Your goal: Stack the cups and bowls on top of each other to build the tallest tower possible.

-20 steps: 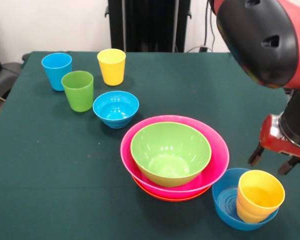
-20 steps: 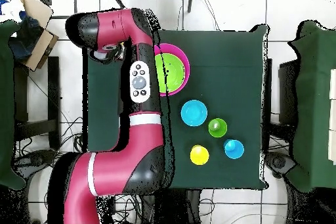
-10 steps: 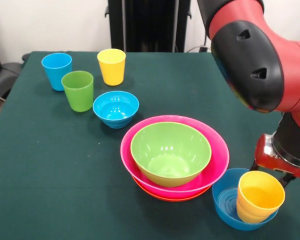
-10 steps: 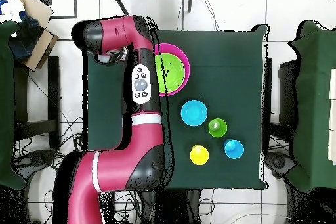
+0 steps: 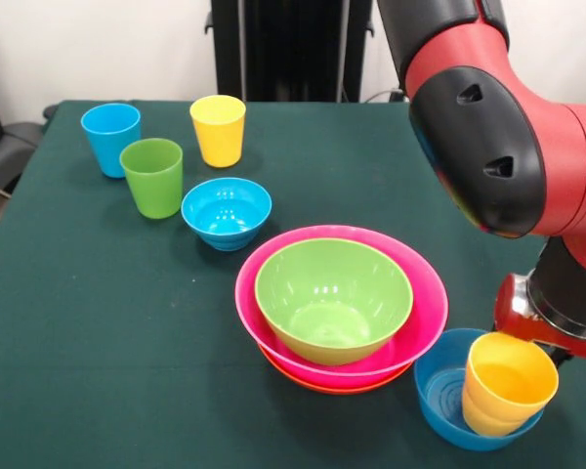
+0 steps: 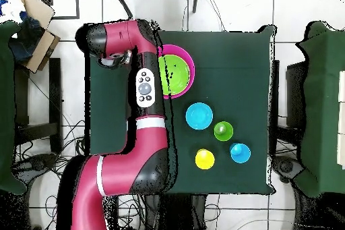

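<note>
A lime green bowl [image 5: 333,298] sits in the large pink bowl [image 5: 422,332], which rests on the orange bowl [image 5: 313,383]. A small blue bowl [image 5: 438,389] at the front right holds the squat yellow-orange cup [image 5: 508,383]. My gripper [image 5: 525,342] is low right behind this cup's far rim, jaws apart, tips mostly hidden by the cup. The light blue cup [image 5: 110,137], green cup [image 5: 152,176], yellow cup [image 5: 218,129] and second blue bowl [image 5: 227,212] stand apart at the back left. No tall tower stands.
The red arm [image 6: 145,85] covers the table's left side in the overhead view, hiding the gripper and the cup below. That view shows the lime bowl [image 6: 176,72], blue bowl [image 6: 199,116], green cup [image 6: 224,131], yellow cup [image 6: 205,159] and light blue cup [image 6: 240,152].
My gripper has come down from above and beside the yellow-orange cup to sit close behind its rim. The arm's upper links swung inward. The cups and bowls have not moved.
</note>
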You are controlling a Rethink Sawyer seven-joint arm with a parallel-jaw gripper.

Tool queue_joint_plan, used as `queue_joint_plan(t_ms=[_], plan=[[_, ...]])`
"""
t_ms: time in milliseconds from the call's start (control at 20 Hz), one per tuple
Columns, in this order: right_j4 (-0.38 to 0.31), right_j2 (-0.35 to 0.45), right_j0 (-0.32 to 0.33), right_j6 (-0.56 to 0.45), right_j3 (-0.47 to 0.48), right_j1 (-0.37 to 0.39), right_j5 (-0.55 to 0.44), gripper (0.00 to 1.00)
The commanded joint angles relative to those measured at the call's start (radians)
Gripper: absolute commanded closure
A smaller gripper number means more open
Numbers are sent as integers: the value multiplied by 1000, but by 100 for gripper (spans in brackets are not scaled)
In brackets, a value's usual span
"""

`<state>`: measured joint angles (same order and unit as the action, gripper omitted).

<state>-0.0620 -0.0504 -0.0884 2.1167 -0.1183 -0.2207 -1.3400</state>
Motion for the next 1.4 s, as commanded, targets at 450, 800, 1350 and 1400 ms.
queue_joint_plan(t_ms=[450, 800, 1350, 1400], plan=[[-11, 75, -11, 128, 37, -78, 57, 0], [-9, 70, -8, 113, 43, -84, 53, 0], [-18, 37, -10, 150, 68, -95, 33, 100], [-16, 35, -10, 150, 68, -93, 28, 100]])
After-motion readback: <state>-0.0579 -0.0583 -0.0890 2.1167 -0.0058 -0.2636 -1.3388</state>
